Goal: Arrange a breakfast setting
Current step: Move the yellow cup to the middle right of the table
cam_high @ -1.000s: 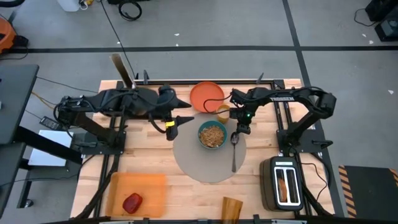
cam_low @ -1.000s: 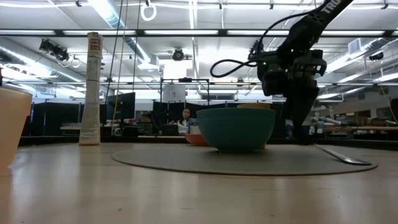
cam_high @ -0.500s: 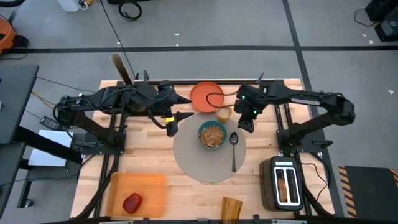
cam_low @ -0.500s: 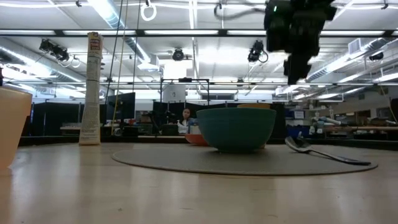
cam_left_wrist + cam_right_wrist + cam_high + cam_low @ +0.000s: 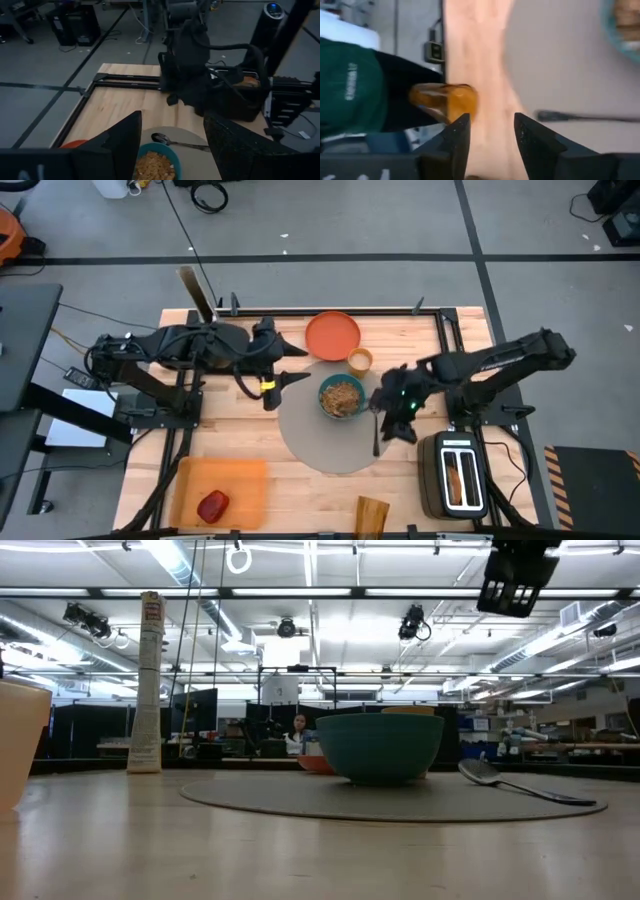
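At the near edge of the desk (image 5: 300,480) an orange cutting board (image 5: 222,488) carries the red apple (image 5: 212,506) at the near left, and an amber tumbler (image 5: 372,517) stands near the middle of that edge. At the near right sits the black-and-silver toaster (image 5: 455,474) with the toast slice (image 5: 455,478) down in one slot.

The large round grey mat (image 5: 325,442) lies at the desk's centre. On its far part rests the teal bowl (image 5: 342,396), filled with cereal. The metal spoon (image 5: 376,430) lies on the mat just right of the bowl, its handle pointing toward the near edge; the low view shows its bowl end lifted slightly off the mat.

The right tool (image 5: 408,416) hangs above the mat's right edge, over the spoon and well clear of it, its fingers spread and holding nothing. The left tool (image 5: 280,372) hovers just left of the bowl, pointing at it, fingers spread and empty.

Farther back, the small yellow cup (image 5: 360,361) stands just off the mat, beside the orange plate (image 5: 332,336), which lies near the far edge. At the far left stands a tall, narrow beige packet.
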### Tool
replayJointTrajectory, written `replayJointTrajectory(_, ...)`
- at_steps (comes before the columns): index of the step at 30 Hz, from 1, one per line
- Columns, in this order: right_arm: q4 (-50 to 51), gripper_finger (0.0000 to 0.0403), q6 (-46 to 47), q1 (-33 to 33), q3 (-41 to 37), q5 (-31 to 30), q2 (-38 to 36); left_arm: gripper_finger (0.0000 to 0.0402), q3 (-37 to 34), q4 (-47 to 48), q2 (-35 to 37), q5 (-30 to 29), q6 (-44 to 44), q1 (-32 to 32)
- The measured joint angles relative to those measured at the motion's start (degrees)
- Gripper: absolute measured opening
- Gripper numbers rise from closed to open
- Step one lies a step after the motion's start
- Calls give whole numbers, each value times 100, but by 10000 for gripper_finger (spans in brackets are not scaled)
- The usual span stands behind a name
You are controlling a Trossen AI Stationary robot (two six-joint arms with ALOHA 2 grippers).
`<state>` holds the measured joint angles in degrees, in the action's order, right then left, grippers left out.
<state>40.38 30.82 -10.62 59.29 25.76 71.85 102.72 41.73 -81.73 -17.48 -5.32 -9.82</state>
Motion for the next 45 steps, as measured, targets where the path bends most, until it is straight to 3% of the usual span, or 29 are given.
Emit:
replayJointTrajectory(15, -1701, 310, 1262, -983, 0, 954, 1547, 221, 0, 328, 315, 9, -7, -392)
replayJointTrajectory(23, -2565, 297, 1560, -1236, 0, 1806, 2464, 222, 1, 747, 470, 21, -173, -582)
replayJointTrajectory(30, -2578, 286, 1413, -1129, 0, 2385, 2928, 222, 1, 1483, 581, 21, -259, -685)
replayJointTrajectory(45, -3411, 279, 1247, -1100, -2, 2791, 3605, 221, 0, 1611, 752, 14, -304, -744)
